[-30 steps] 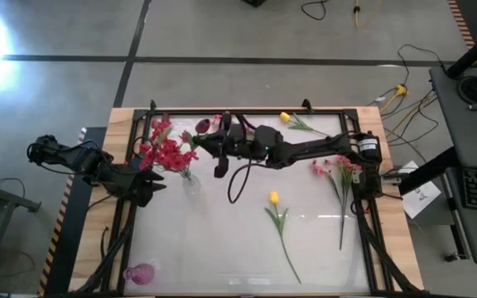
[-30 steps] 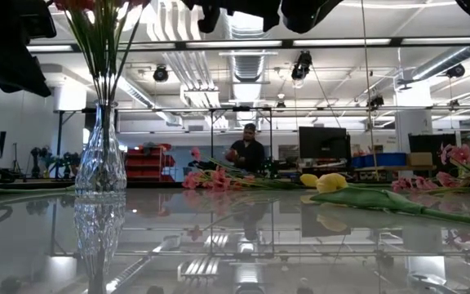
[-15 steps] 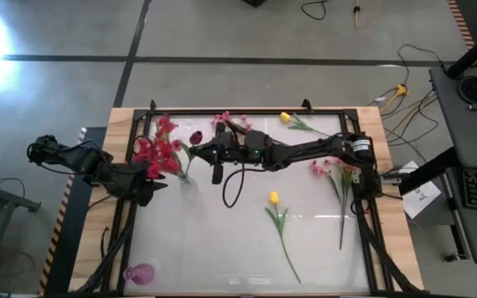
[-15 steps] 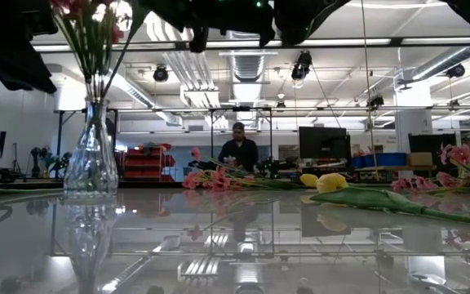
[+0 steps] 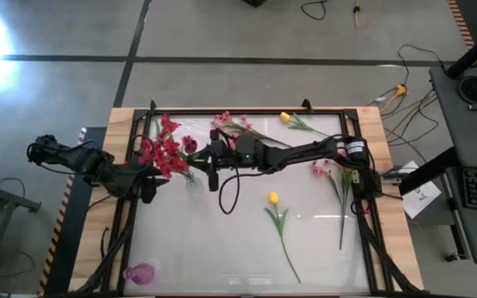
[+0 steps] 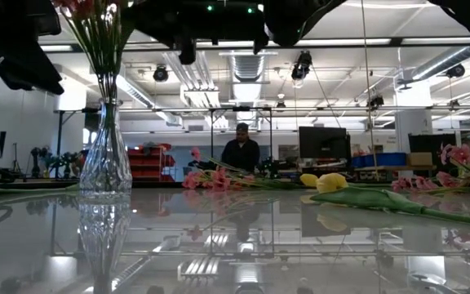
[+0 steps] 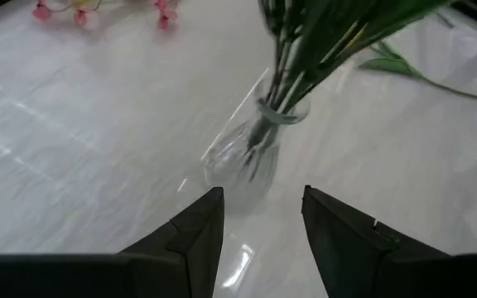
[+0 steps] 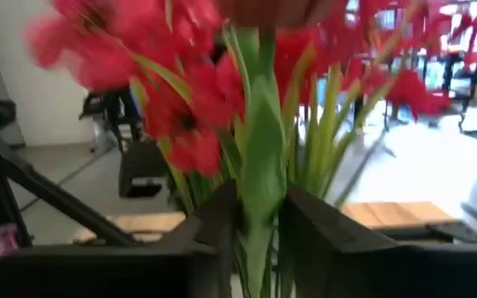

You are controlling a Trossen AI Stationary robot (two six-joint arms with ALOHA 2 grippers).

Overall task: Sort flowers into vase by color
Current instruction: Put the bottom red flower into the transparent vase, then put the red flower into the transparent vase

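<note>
The right gripper (image 8: pixel 259 219) grasps a green stem (image 8: pixel 259 165) just above the vase (image 5: pixel 190 176), among the red flowers (image 5: pixel 162 149). Letting go off-centre could drop it beside the vase or tip it; the left gripper (image 7: pixel 259 219) waits open near the vase

My two arms are matte black: the right arm (image 5: pixel 305 152) carries a silver band, tiny green lights and a looping black cable (image 5: pixel 226 192); the left arm's fingers (image 7: pixel 193 236) are angular dark wedges.
</note>
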